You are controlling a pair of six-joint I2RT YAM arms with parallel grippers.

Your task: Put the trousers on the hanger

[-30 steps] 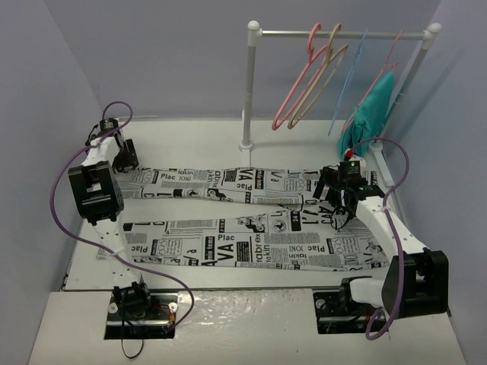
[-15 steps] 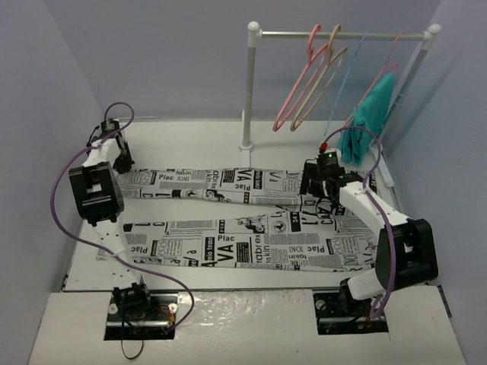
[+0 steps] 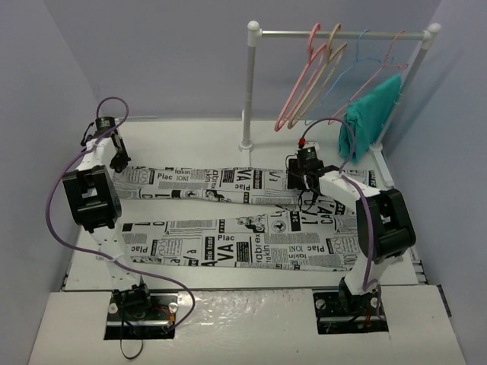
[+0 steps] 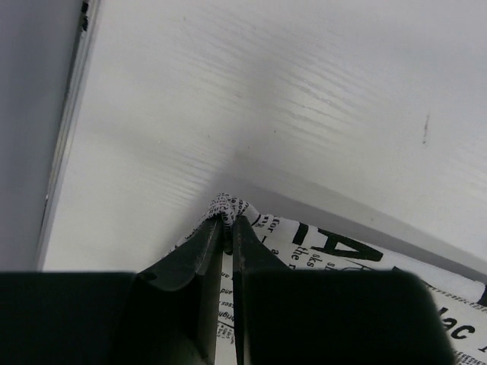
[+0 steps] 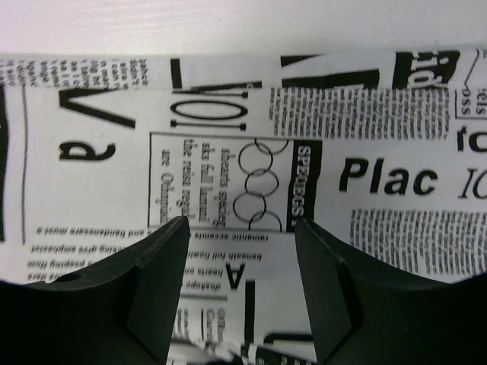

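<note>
Pinching a hem of the trousers (image 3: 228, 245), left claw (image 4: 229, 222); right claw (image 5: 240, 226) half open over "Plac" print.

L tool (image 4: 228, 222) pinched closed, R tool (image 5: 240, 224) half open.

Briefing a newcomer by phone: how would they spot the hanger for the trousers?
Look at the white rail at the back. The hanger is the leftmost on it. It is thick, pink and bare; the tan hanger beside it differs in colour, and the thin pink hanger holds a teal garment.
</note>
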